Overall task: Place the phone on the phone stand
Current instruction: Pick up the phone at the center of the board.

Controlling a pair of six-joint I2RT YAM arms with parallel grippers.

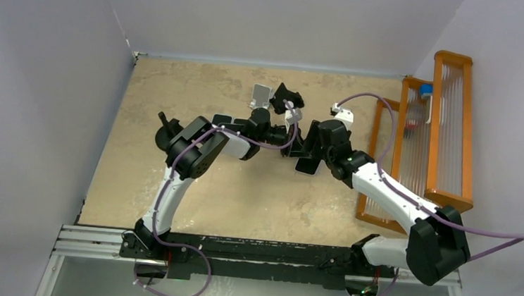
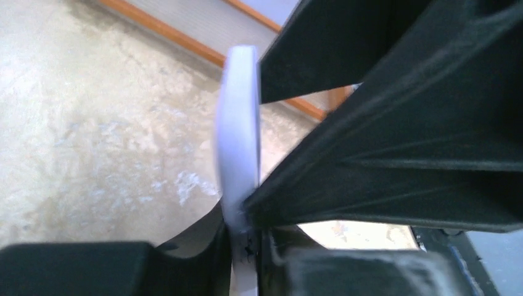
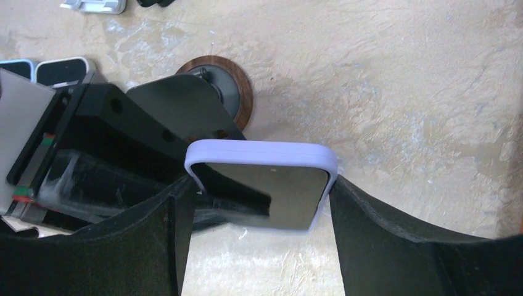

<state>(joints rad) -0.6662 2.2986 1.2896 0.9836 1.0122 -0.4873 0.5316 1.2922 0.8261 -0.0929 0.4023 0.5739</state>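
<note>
Lilac phone (image 3: 259, 157) clamped edgewise in right hand (image 3: 259, 192); left hand (image 2: 245, 242) pinches its faces. Right should let go only once that pinch looks firm.

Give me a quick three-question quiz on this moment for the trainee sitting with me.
1. True or false: the right gripper holds the phone by its two side edges.
2. In the right wrist view, the phone turns toward the camera its: A) plain back, B) dark glossy screen, C) bottom edge.
3. Fill in: the phone's case is ____ in colour.

Key: 1 true; 2 B; 3 lavender.
</note>
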